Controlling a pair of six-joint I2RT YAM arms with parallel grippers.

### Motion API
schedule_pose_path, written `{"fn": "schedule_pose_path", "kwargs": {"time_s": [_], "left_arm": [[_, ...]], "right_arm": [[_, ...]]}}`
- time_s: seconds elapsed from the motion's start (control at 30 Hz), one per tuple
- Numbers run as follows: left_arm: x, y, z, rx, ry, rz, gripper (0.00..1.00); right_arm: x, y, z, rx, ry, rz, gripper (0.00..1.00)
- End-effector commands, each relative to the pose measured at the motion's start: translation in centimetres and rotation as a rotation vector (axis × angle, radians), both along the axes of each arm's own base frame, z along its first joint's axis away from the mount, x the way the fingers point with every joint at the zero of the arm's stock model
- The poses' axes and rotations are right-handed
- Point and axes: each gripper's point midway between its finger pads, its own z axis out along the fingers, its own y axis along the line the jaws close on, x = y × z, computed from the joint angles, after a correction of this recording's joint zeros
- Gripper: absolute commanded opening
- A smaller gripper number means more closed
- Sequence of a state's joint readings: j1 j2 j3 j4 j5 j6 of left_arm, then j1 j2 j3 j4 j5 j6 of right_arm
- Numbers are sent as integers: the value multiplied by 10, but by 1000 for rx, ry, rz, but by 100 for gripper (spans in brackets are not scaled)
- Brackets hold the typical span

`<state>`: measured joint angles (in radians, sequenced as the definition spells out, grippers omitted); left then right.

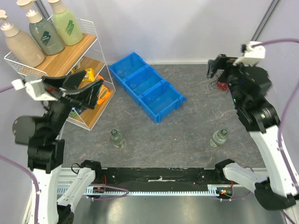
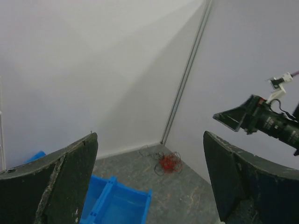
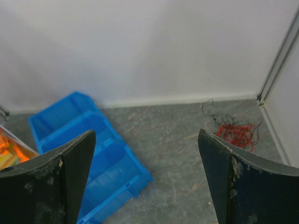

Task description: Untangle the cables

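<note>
Grey table (image 1: 187, 116), white walls behind and to the right.

Top view:
- My left gripper (image 1: 96, 88): raised, overlapping the wire rack (image 1: 70, 56); jaws wide, nothing between them.
- My right gripper (image 1: 214, 70): raised at the far right corner; jaws wide, empty.
- Cables (image 1: 223, 86): red-and-black tangle on the table in that corner, partly hidden by my right gripper.
- Blue bin (image 1: 133, 95): three compartments, mid-table.
- Two small bottles (image 1: 117, 138), upright, near edge.

Left wrist view:
- Both fingers (image 2: 60, 186) spread to the frame's sides.
- Cables (image 2: 168, 162) far off, by the wall corner.
- Blue bin (image 2: 117, 203) below.

Right wrist view:
- Fingers (image 3: 243, 182) spread wide.
- Cables (image 3: 236, 133) ahead on the right, near the corner post, untouched.
- Blue bin (image 3: 100, 140) on the left.
</note>
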<state>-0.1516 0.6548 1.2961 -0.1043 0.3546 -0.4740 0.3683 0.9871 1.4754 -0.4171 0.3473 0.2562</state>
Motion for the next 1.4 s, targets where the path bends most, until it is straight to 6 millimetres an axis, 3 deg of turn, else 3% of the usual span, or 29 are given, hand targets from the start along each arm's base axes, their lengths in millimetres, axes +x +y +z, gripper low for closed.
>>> {"fn": "schedule_pose_path", "kwargs": {"time_s": [0.0, 0.13, 0.27, 0.37, 0.47, 0.57, 0.6, 0.63, 0.73, 0.87, 1.07, 1.13, 1.17, 1.23, 1.3, 1.37], "left_arm": [[27, -21, -37, 76, 162, -104, 99], [38, -29, -60, 123, 213, -135, 99], [55, -32, -86, 175, 272, -125, 99], [68, -34, -111, 222, 329, -109, 99], [75, -35, -129, 265, 355, -75, 99], [74, -34, -137, 290, 351, -40, 99], [74, -35, -139, 298, 348, -37, 99], [72, -36, -141, 304, 344, -37, 99], [69, -40, -146, 323, 341, -47, 99], [62, -47, -147, 328, 337, -75, 99], [57, -53, -153, 329, 358, -117, 99], [58, -54, -156, 331, 374, -119, 99], [59, -53, -158, 333, 382, -119, 99], [59, -53, -159, 334, 396, -117, 99], [60, -53, -159, 329, 412, -113, 99], [63, -53, -162, 324, 441, -109, 99]], "right_arm": [[43, 36, -63, -35, 228, 99, 98], [82, 58, -114, -89, 412, 132, 98], [118, 41, -155, -142, 535, -11, 98], [148, 9, -190, -92, 627, -92, 98], [177, -46, -224, 3, 696, -235, 98], [196, -106, -249, 45, 725, -437, 98], [202, -114, -258, 49, 734, -484, 98], [207, -140, -278, 71, 766, -543, 98], [223, -167, -309, 148, 799, -617, 98], [254, -172, -343, 158, 829, -588, 98], [267, -172, -388, 220, 858, -561, 96], [266, -172, -402, 221, 881, -555, 88], [266, -171, -406, 223, 893, -536, 79], [268, -164, -405, 233, 901, -480, 51], [269, -160, -383, 228, 871, -450, 27], [267, -155, -345, 225, 809, -425, 22]]}}
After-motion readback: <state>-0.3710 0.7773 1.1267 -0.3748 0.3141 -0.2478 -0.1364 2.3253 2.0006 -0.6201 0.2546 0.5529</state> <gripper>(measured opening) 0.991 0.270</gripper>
